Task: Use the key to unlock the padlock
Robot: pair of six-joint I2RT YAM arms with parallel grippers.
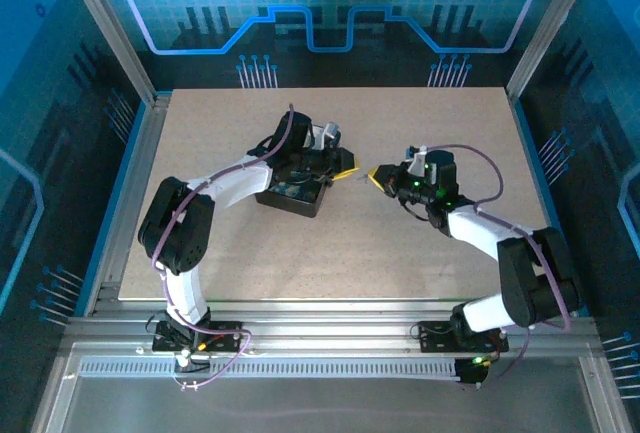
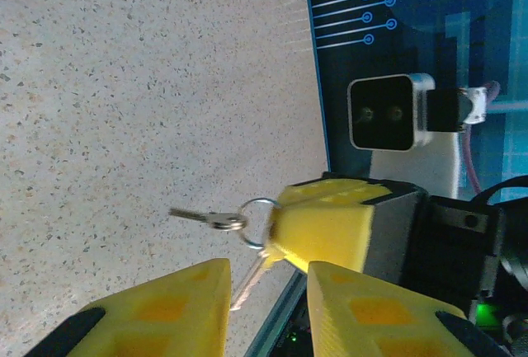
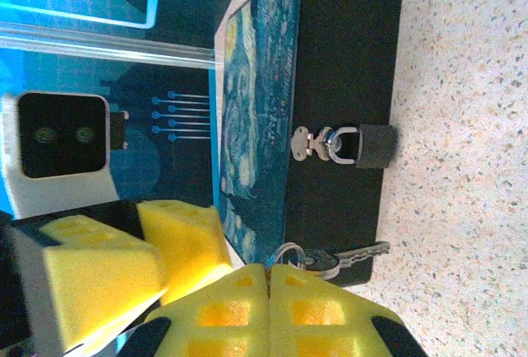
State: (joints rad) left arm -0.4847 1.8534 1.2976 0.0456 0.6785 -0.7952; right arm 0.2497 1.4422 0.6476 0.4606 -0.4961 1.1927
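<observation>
On the front wall of the black box [image 3: 338, 60], right wrist view: the padlock [image 3: 375, 147] hangs by its shackle from the silver hasp [image 3: 307, 143]. Its dark body sits clear of the table. Can't make out the keyhole from this angle.

Right gripper [image 3: 269, 291]: fingers pressed together on the key ring [image 3: 289, 256]. The exact pinch point is hidden between the yellow pads. The key [image 3: 363, 252] sticks out from the ring, held off the table near one end of the box front and well apart from the padlock. Can't tell if it touches the box.

In the left wrist view a second pale blade [image 2: 247, 283] dangles from the same ring, its lower end cut off behind a finger.

Left gripper [image 2: 268, 268]: fingers apart, pointed at the right gripper's tip, close to it.

In the top view the two grippers face each other over the middle of the table [image 1: 420, 253], the left one over the box, its fingertips just past the edge. Padlock and key are too small to resolve there.
</observation>
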